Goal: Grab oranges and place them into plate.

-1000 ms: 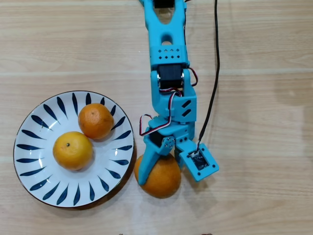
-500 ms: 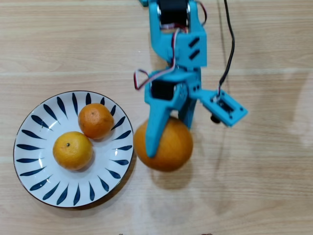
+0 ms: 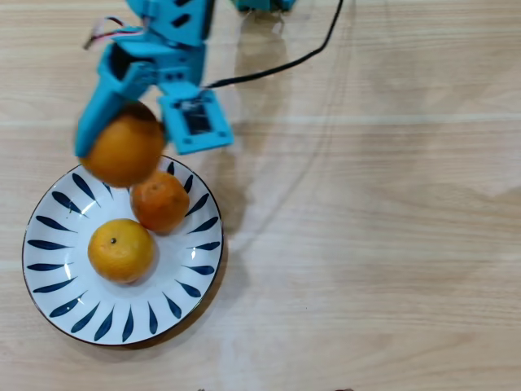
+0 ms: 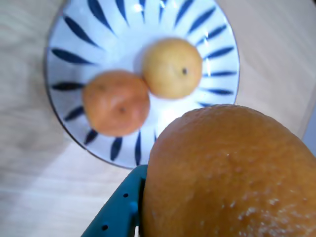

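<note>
My blue gripper is shut on the large orange, holding it in the air over the upper rim of the white plate with dark blue leaf strokes. Two small oranges lie on the plate: a deep orange one and a yellower one with a dark stem dot. In the wrist view the large orange fills the lower right, a blue finger presses against its left side, and the plate with the deep orange fruit and the yellower fruit lies below.
The plate sits at the left of a light wooden table. A black cable runs from the arm toward the top edge.
The gripper has carried the large orange up off the table and leftward, from beside the plate's right rim to above its upper rim. The two small oranges stayed put.
</note>
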Controlling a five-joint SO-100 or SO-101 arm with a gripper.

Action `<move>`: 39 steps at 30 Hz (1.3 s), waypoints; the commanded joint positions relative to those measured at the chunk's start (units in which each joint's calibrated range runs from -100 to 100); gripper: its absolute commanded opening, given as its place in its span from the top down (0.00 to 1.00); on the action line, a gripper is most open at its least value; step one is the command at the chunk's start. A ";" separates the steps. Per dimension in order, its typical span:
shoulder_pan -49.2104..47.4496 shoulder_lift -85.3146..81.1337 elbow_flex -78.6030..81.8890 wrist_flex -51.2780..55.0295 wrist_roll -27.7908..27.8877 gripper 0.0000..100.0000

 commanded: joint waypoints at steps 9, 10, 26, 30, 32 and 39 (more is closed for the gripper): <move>8.07 5.44 9.41 -16.34 1.68 0.79; 7.58 6.88 9.41 -17.54 1.68 0.79; 5.57 13.05 9.59 -20.30 1.15 0.71; 5.08 12.80 9.59 -20.04 1.15 0.66; 4.76 12.63 9.59 -19.78 1.15 0.64; 3.79 12.21 9.59 -19.61 1.10 0.61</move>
